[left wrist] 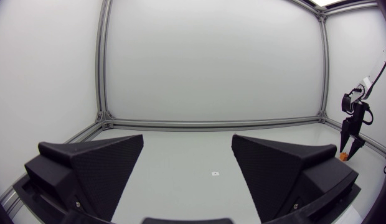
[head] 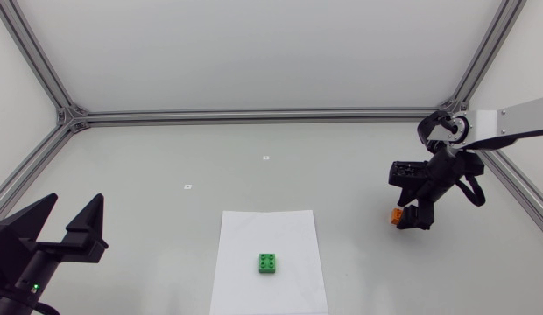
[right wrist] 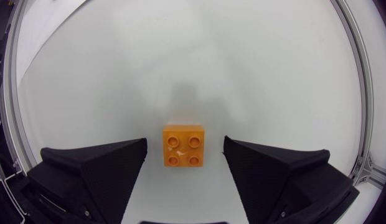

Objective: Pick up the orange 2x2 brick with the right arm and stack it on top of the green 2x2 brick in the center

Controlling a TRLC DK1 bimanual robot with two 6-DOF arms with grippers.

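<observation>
The orange 2x2 brick [right wrist: 185, 147] lies studs up on the table, right between the two fingers of my right gripper [right wrist: 185, 163], which is open, with a gap on each side. From the head camera the same brick [head: 397, 216] peeks out beside my right gripper [head: 412, 215] at the table's right side. The green 2x2 brick [head: 269, 263] sits on a white paper sheet [head: 268, 229] at the centre front. My left gripper [head: 72, 216] rests open at the front left, holding nothing. In the left wrist view, my left gripper [left wrist: 187, 162] is open and the right arm [left wrist: 353, 127] stands far off.
An aluminium frame [head: 254, 115] runs along the table's back and sides. Two small markers [head: 265, 157] lie on the table behind the paper sheet.
</observation>
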